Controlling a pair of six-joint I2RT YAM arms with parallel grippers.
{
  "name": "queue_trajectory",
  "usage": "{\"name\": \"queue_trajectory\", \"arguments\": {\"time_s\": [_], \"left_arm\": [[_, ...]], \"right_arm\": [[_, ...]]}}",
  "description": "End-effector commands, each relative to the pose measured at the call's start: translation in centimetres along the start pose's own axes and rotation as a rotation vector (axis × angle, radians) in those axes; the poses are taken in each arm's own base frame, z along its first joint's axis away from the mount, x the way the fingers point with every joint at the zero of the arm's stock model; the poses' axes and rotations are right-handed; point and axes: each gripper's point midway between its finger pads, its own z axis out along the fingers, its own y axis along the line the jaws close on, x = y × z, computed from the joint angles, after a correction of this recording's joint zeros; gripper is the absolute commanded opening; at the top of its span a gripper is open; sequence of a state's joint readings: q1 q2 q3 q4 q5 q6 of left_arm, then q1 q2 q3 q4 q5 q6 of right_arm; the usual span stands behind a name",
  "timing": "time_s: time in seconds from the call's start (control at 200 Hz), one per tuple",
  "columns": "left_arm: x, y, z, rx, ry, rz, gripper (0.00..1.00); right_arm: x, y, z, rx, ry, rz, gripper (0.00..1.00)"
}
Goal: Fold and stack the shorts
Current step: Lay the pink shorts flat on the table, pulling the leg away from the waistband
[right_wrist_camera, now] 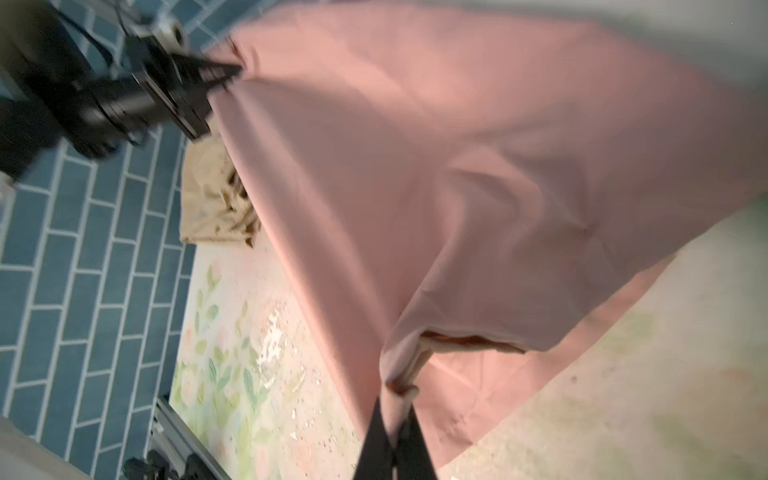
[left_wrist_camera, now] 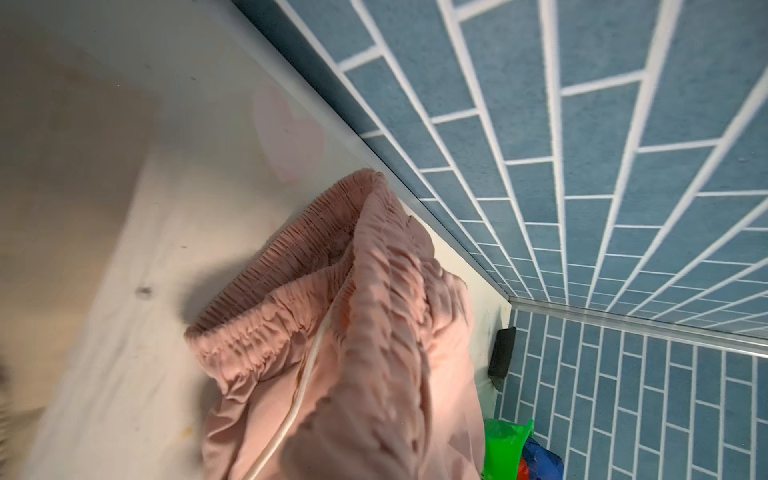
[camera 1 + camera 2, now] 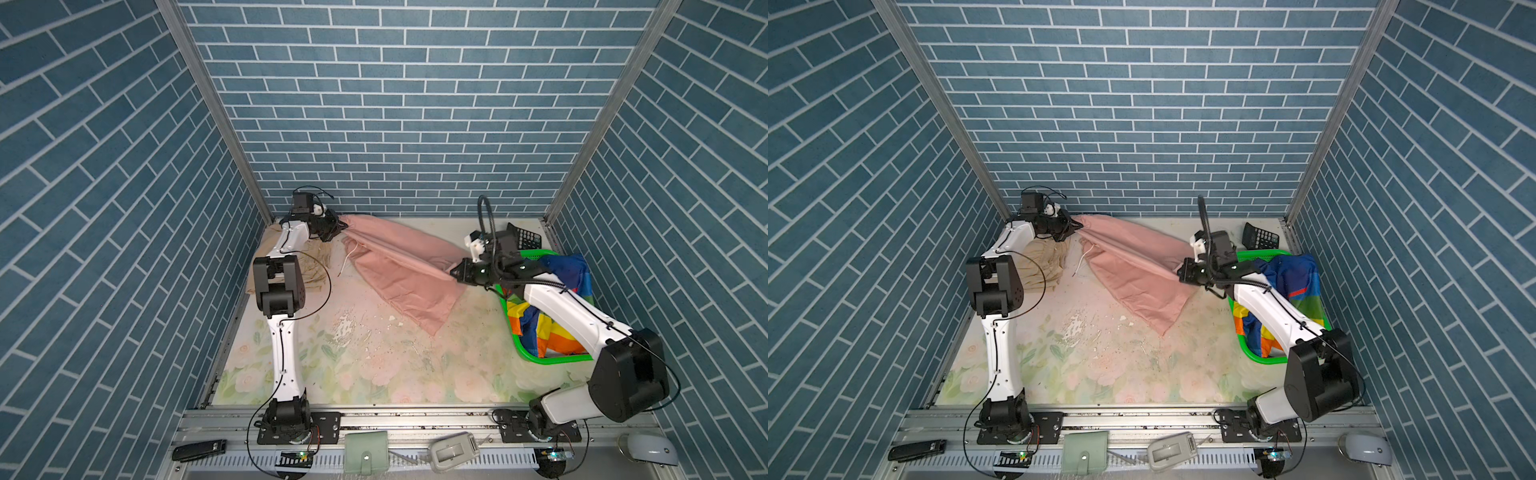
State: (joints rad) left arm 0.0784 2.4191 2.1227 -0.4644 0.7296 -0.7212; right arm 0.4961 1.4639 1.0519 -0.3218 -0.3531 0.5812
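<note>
The salmon pink shorts [image 3: 399,259] hang stretched between the two arms, above the far half of the worktop [image 3: 374,374]. The left gripper [image 3: 341,226], up by the far left corner, is clenched on the gathered waistband. From its wrist camera the elastic bunches close to the lens, and the white cord [image 2: 305,374] trails down across the cloth. The right gripper [image 3: 456,273] sits toward the right edge, just beside the green basket [image 3: 540,359], and is pinched tight on the other end of the garment. In the right wrist view its fingers [image 1: 376,438] close on a small wad of pink cloth. It looks like a leg hem, though the blur there makes that hard to be sure of. Between the two grips the cloth sags, and one leg droops toward the middle of the worktop, its lowest corner seeming to touch the surface.

The beige shorts [image 3: 316,268] lie folded but wrinkled at the far left corner, partly under the left arm and just beside the pink cloth. The rainbow-striped shorts [image 3: 555,332] are heaped in the basket along the right edge, spilling over its rim and partly hidden by the right arm. A black calculator [image 3: 528,239] leans at the far right corner, behind the basket.
</note>
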Motion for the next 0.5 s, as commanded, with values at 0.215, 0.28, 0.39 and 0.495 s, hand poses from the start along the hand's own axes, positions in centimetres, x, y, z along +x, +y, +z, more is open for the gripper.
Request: {"name": "queue_trajectory", "arguments": {"time_s": [0.215, 0.28, 0.39, 0.495], "left_arm": [[2.3, 4.2, -1.3, -0.119, 0.009, -0.001, 0.0], [3.2, 4.7, -1.8, -0.137, 0.012, -0.011, 0.0], [5.2, 5.9, -2.5, -0.168, 0.038, -0.035, 0.0], [7.1, 6.5, -3.3, -0.175, 0.045, -0.069, 0.0]], "right_arm": [[8.5, -5.7, 7.4, 0.164, 0.157, 0.13, 0.0], [9.1, -7.8, 7.7, 0.212, 0.191, 0.148, 0.0], [9.2, -11.0, 6.9, 0.273, 0.209, 0.187, 0.0], [8.3, -14.1, 5.3, 0.324, 0.2, 0.23, 0.0]]}}
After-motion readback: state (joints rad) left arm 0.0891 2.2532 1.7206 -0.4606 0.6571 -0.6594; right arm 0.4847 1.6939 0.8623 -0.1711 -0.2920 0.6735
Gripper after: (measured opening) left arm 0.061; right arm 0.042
